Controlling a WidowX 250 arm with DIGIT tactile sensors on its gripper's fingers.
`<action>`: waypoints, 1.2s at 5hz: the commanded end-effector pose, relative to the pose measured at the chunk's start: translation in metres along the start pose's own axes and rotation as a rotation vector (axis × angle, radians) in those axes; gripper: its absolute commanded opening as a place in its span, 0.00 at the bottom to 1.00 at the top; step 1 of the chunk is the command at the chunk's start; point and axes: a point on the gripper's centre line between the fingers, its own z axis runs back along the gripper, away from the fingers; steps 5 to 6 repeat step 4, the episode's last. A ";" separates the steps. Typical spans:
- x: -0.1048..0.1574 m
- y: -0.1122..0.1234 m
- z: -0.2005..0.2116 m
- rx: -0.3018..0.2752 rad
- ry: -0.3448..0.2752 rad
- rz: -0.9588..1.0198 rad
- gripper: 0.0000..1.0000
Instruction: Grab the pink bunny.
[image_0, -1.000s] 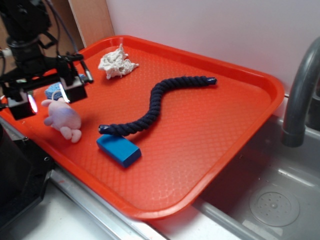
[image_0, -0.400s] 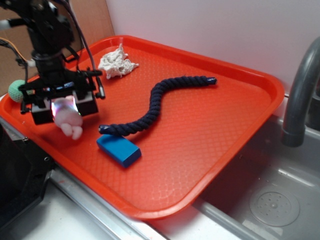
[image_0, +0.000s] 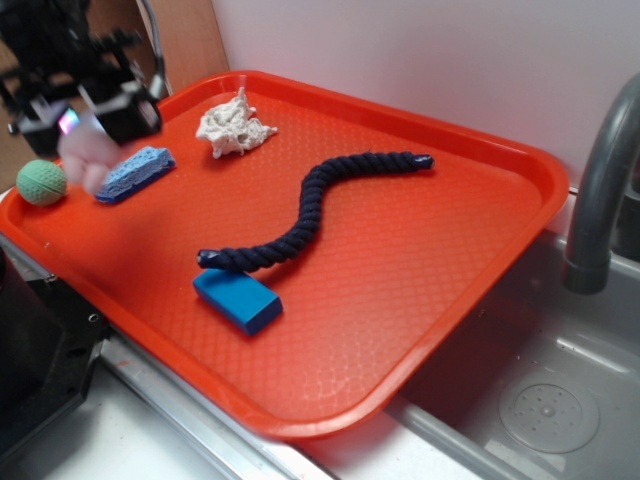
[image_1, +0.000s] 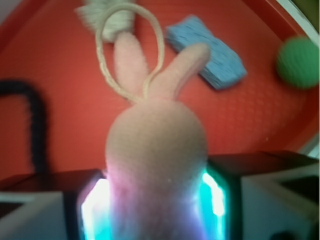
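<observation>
1. A red tray (image_0: 480, 190) is filling most of the frame.
2. A green ball (image_0: 41, 182) is sitting at far left.
3. A light blue sponge (image_0: 135, 173) is lying beside it.
4. A white cloth (image_0: 233, 127) is lying at upper left.
5. A dark rope (image_0: 318, 203) is snaking across the centre.
6. A blue block (image_0: 238, 299) is lying just below the rope's lower end.
7. A grey faucet (image_0: 600, 190) is standing at right.

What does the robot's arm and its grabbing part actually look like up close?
The gripper is black and boxy, built from dark plastic brackets, with dark cables looping up along the arm above it. In the wrist view its two jaws are black blocks with pale fronts, and their inner faces glow with bright white, teal-edged light. No markings or labels are readable, since the exterior view of it is blurred.
</observation>
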 end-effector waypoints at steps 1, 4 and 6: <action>0.025 -0.066 0.050 0.078 0.023 -0.479 0.00; 0.005 -0.082 0.049 0.259 -0.026 -0.744 0.00; 0.005 -0.082 0.049 0.259 -0.026 -0.744 0.00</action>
